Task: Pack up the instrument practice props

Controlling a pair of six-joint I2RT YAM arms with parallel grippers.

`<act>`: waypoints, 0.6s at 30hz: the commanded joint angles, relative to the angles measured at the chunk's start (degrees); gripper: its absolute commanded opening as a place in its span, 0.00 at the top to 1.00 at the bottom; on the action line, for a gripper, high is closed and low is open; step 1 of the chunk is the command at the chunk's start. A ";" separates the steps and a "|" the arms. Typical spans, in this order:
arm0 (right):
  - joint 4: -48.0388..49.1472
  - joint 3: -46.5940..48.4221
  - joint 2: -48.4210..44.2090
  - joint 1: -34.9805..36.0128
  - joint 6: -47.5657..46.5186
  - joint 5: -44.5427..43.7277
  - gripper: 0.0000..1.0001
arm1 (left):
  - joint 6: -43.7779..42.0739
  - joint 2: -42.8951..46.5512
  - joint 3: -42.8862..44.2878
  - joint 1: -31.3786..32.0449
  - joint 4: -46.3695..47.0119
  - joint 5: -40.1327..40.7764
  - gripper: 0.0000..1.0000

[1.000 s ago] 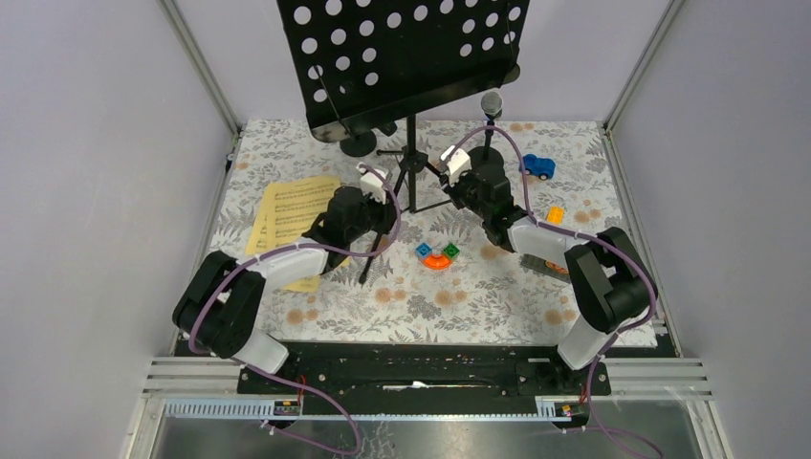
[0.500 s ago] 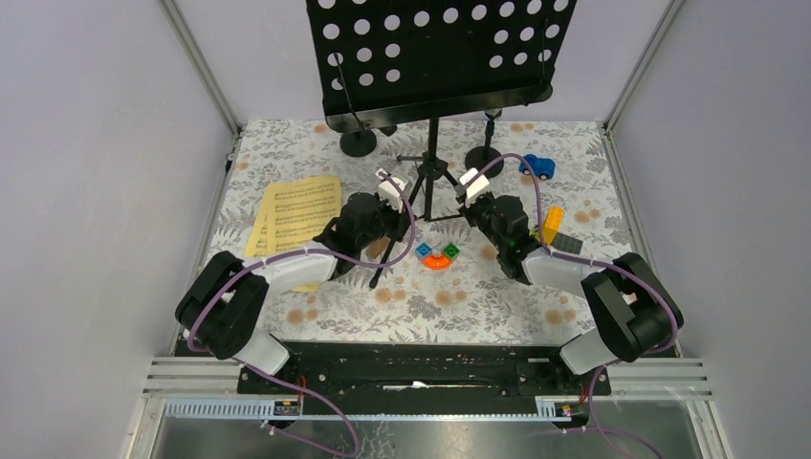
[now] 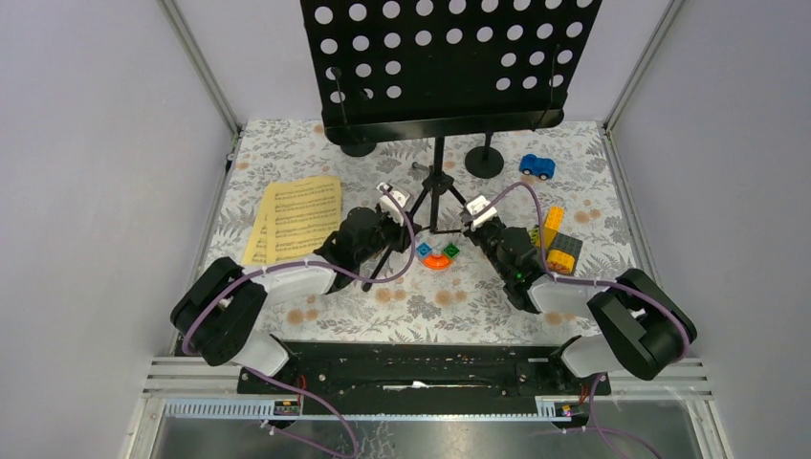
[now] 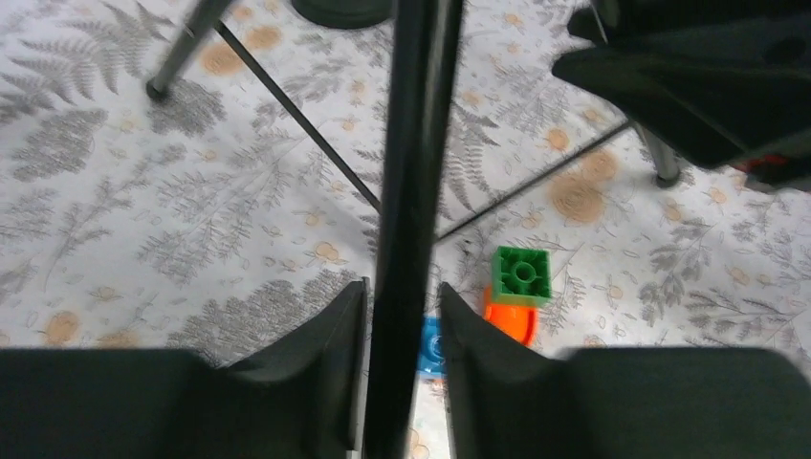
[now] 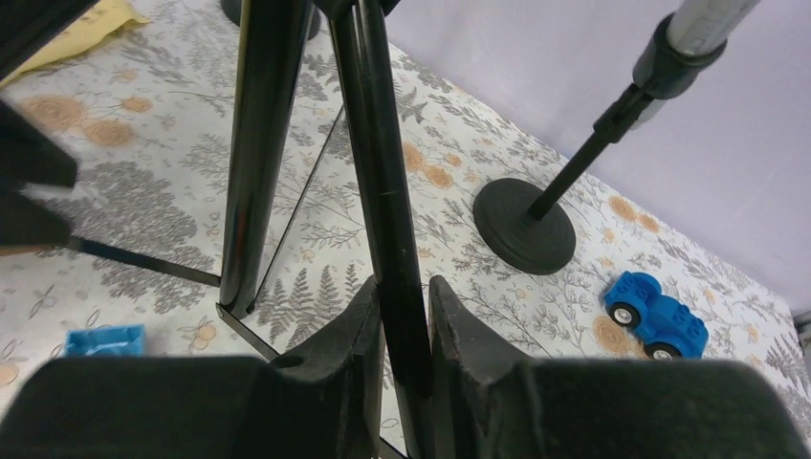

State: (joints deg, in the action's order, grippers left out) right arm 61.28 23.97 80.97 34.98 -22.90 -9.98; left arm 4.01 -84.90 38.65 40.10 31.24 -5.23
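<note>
Black steel, the rack is mid-table, with the pages lying flat to its left. The left gripper is pinched narrow on one leg and the right gripper on another. I judge that lets both arms share its top-heavy weight. From above, its desk hides the back of the cloth. I cannot find the black mic, and the silver mic is cut off at the frame edge.
</note>
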 commanded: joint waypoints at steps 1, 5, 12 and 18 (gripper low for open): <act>14.48 -1.78 -4.34 3.34 3.66 3.33 0.99 | 2.66 3.47 -1.84 0.24 11.06 2.63 0.53; 14.40 -4.13 -5.13 3.34 3.56 3.03 0.99 | 1.96 4.97 -1.30 0.17 10.69 0.89 0.36; 14.25 -5.61 -6.86 3.36 5.81 1.48 0.93 | 0.14 5.79 -0.93 0.16 8.79 -1.70 0.42; 16.94 -4.71 -7.84 3.35 10.71 2.09 0.97 | 1.25 5.23 -0.36 0.03 9.66 -4.07 0.47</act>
State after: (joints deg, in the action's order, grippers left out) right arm 67.44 17.96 75.59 37.63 -21.82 -8.45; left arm 4.97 -80.09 36.93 40.16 37.47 -6.46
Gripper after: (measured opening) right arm 0.244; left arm 0.534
